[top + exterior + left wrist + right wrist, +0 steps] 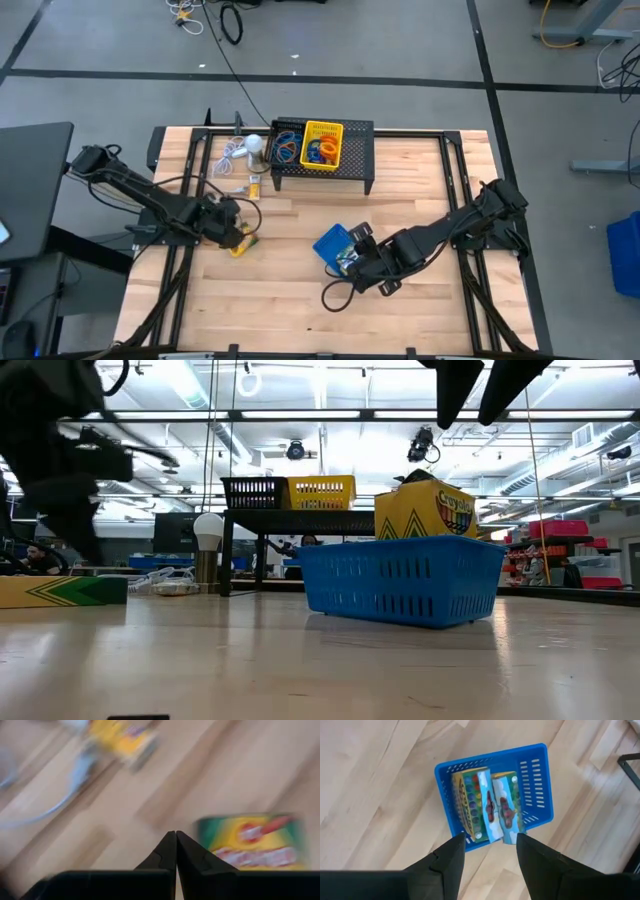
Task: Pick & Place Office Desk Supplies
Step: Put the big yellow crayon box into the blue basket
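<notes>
left gripper (176,845) pressed together on nothing, flat yellow-green cardboard crayon box (252,842) just beside it on the wood: likely a missed pinch. right gripper (490,852) spread above blue mesh tray (540,780) holding two boxes; could clip rim descending.

You have a pale wooden bench (300,300) with bare planks across its near half. On its far middle stands a black mesh stand (360,160). Just left of the stand sit a white round object (254,143) with its cord and one small crayon box (254,184). At the left lies another crayon box (243,244). Right of centre rests a blue mesh tray (328,243).
</notes>
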